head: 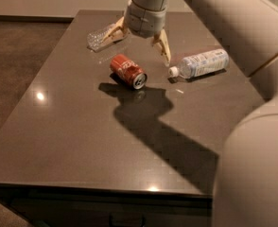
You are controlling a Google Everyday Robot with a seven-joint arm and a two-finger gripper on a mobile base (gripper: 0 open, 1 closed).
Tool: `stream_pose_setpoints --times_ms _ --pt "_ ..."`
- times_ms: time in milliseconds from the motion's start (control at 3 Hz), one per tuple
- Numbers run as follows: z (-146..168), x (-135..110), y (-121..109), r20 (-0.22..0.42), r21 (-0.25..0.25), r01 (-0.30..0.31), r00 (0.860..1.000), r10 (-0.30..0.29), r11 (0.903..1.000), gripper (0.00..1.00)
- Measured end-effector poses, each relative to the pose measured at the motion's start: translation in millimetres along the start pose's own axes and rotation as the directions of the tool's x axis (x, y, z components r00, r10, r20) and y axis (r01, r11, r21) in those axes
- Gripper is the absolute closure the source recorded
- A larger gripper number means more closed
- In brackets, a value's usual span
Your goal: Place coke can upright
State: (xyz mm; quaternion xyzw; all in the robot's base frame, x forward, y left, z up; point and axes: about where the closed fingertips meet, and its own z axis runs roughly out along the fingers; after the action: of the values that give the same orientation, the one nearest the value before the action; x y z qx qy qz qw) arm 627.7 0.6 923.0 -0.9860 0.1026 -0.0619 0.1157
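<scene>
Since the glossy dark table [82, 141] looks slick, the coke can [128, 71], a red aluminium cylinder lying on its side toward the far edge, could roll from an off-centre pinch. Just behind it hangs the gripper [135, 48], spread wide and empty, with a clear plastic bottle [99, 36] beyond.

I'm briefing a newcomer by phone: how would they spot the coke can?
On the dark table, find the gripper hovering over the far half, fingers open. Just nearer than it lies the coke can on its side: short and red, unlike the clear bottle and the white-labelled bottle.
</scene>
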Motion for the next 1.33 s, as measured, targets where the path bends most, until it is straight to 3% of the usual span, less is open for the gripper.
stream_pose_setpoints --times_ms 333,667,1000,1333 --pt "13.9 10.2 -16.4 0.033 -0.002 0.150 0.988 -0.150 0.9887 0.00" --pt "29.7 18.3 -29.1 0.056 0.007 0.277 0.959 -0.277 0.9608 0.00" --pt "42.0 24.6 -32.7 0.075 0.026 0.394 0.916 -0.395 0.9188 0.00" --pt "46.3 27.0 -24.2 0.086 0.016 0.464 0.882 -0.463 0.8858 0.00"
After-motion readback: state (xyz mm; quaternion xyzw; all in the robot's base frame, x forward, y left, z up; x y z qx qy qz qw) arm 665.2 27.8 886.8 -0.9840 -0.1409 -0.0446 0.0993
